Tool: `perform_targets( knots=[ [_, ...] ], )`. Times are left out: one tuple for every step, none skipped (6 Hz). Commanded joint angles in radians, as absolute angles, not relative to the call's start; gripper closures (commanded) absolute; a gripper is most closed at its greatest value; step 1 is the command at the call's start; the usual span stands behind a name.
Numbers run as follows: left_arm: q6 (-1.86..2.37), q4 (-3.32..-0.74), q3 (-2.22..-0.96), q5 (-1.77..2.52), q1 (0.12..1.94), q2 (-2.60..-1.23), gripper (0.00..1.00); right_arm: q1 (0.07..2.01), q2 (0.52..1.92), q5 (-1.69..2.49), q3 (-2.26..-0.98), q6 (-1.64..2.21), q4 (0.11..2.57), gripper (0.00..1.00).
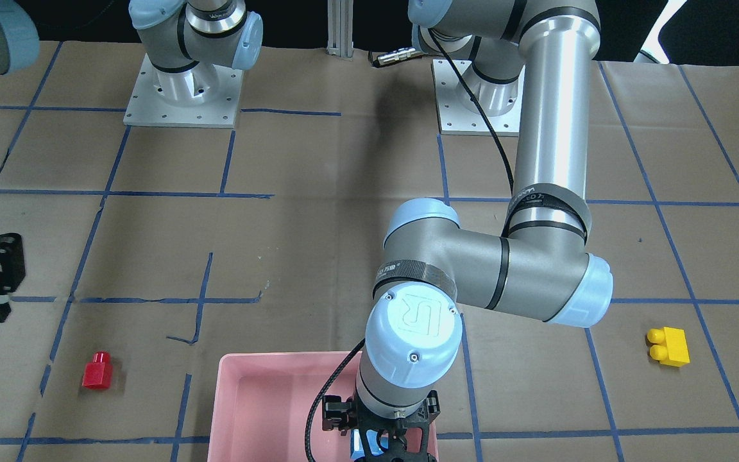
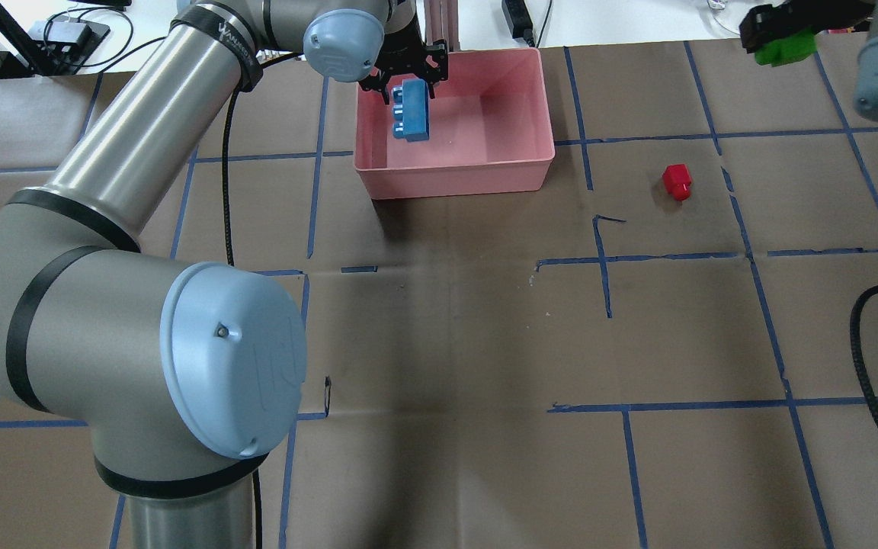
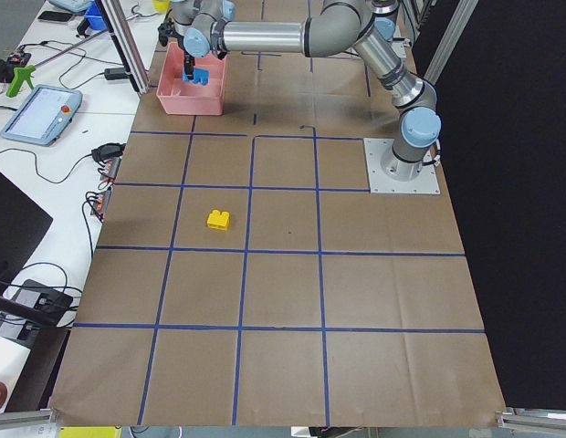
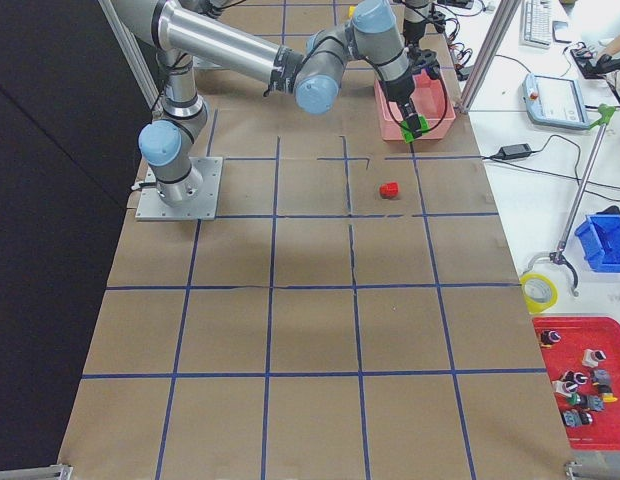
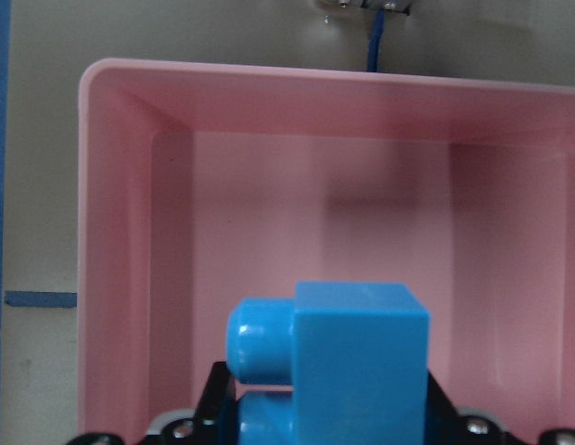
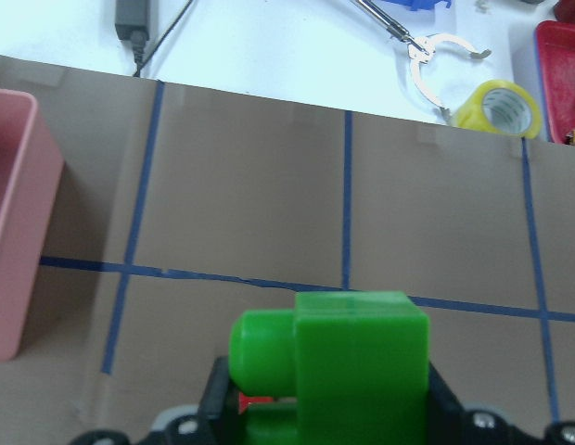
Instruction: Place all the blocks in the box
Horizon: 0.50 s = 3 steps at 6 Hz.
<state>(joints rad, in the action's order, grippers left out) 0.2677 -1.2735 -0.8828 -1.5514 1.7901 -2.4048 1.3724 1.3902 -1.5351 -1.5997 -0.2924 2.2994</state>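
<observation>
My left gripper (image 2: 407, 88) is opening to release the blue three-stud brick (image 2: 411, 112) over the near-left part of the pink box (image 2: 454, 183). The left wrist view shows the blue brick (image 5: 357, 362) above the box floor (image 5: 297, 232). My right gripper (image 2: 778, 34) is shut on the green brick (image 2: 788, 47), raised at the far right, to the right of the box. In the right wrist view the green brick (image 6: 338, 366) hangs over brown paper. The red brick (image 2: 677, 181) lies on the table right of the box. The yellow brick (image 1: 668, 345) lies alone on my left side.
My left arm's elbow (image 2: 142, 343) fills the near left of the overhead view. A black cable (image 2: 866, 343) loops at the right edge. Beyond the far table edge lie a tape roll (image 6: 501, 107) and tools. The arm base plates (image 1: 183, 96) stand at my side.
</observation>
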Motion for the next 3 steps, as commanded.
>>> perform_targets(
  knots=[
    [0.264,-1.281,-0.868,-1.557,1.784,-2.369,0.0,1.516,1.388,-1.532,-1.598,-0.067,2.298,0.95],
    [0.237,-1.313,-0.873,-1.552,1.716,-2.311,0.0,1.585,1.378,-1.528,-1.604,0.042,2.301,0.95],
    [0.162,-1.363,-0.885,-1.539,1.631,-2.259,0.0,1.645,1.361,-1.52,-1.608,0.157,2.309,0.96]
  ],
)
